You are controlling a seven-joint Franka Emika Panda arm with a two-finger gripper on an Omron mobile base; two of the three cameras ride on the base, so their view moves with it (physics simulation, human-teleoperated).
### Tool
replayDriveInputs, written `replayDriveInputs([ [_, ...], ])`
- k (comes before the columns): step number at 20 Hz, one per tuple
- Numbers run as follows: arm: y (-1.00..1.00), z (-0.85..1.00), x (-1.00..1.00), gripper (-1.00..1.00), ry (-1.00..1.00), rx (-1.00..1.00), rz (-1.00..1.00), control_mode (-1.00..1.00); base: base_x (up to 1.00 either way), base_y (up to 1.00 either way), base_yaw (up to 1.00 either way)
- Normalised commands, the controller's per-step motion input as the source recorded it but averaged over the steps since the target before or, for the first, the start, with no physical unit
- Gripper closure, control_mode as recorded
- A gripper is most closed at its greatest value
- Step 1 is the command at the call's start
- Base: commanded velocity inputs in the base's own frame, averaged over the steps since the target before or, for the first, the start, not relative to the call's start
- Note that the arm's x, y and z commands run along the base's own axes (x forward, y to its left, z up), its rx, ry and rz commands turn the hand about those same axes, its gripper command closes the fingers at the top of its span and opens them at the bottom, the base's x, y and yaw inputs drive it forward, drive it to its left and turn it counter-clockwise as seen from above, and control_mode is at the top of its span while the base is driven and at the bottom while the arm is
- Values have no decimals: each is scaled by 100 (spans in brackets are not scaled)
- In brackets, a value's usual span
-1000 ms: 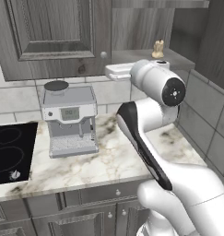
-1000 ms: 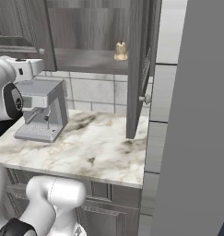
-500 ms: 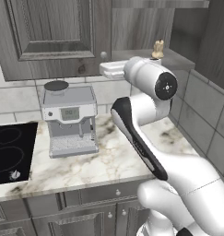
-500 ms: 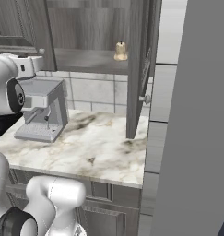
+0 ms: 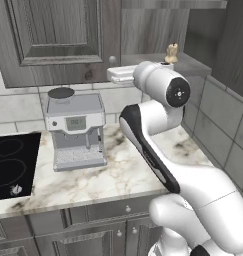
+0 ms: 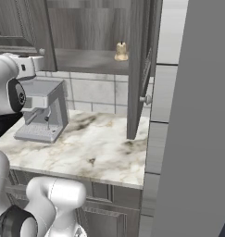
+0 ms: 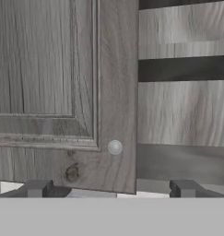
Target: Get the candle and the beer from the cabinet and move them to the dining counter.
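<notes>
Arm now further left, gripper [image 7: 109, 189] wide apart facing closed cabinet [image 7: 62, 69] door (candle [image 6: 121, 51] on shelf, base views).

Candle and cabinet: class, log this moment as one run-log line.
fingers: open, empty, facing shut left door knob | candle: on cabinet shelf, right door open | beer: unseen

No legible text, label or number anywhere, even on the coffee machine's [image 5: 75, 130] small display.
</notes>
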Motion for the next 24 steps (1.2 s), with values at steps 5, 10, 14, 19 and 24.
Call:
replayDriveInputs([
  [5, 0, -2, 12, -100, 0, 0, 0, -100, 0, 0, 0],
  [10, 0, 0, 25, -100, 0, 0, 0, -100, 0, 0, 0],
  [14, 0, -2, 32, -100, 0, 0, 0, -100, 0, 0, 0],
  [19, 4, -1, 35, -100, 0, 0, 0, -100, 0, 0, 0],
  [24, 8, -1, 30, -100, 2, 0, 0, -100, 0, 0, 0],
])
